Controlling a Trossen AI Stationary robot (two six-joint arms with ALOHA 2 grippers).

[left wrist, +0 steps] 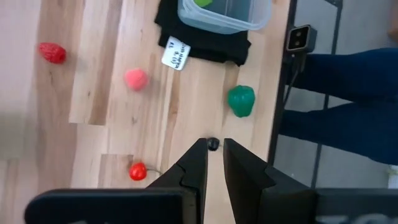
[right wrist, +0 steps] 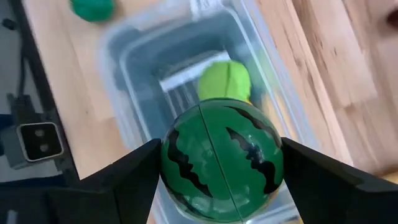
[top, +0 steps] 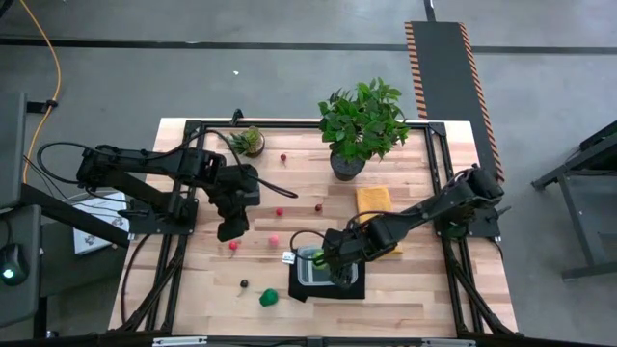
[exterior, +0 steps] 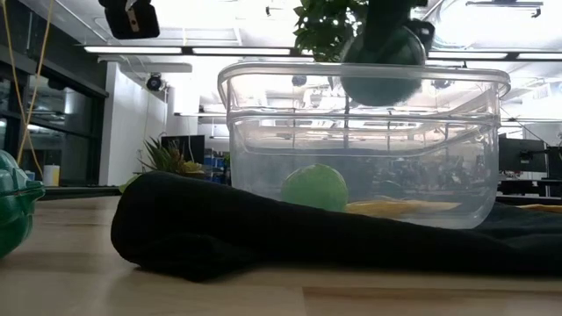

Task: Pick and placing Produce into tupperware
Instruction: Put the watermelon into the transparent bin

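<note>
The clear tupperware point(top: 328, 268) stands on a black mat point(top: 301, 289) near the table's front edge, with a light-green produce piece point(right wrist: 225, 79) on its floor. My right gripper point(right wrist: 221, 171) hovers over it, shut on a striped green toy watermelon point(exterior: 382, 66). My left gripper point(left wrist: 214, 162) hangs shut and empty left of centre, above a small dark berry point(left wrist: 213, 144). Loose on the wood lie a green pepper point(top: 269, 298), a pink piece point(top: 274, 239) and red pieces point(top: 232, 246). My right gripper pinches the watermelon between its two fingers point(right wrist: 134, 177), one on each opposite side point(right wrist: 171, 165). The fingers come from above, slanting down. The watermelon is lifted clear, over the tupperware's opening, its lower part about level with the rim point(exterior: 263, 75).
A large potted plant point(top: 362, 125) and a small one point(top: 249, 142) stand at the back. A yellow cloth point(top: 374, 200) lies right of centre. More small red pieces point(top: 280, 212) dot the middle. A person's blue-clad legs point(left wrist: 348, 93) show beyond the table's front edge.
</note>
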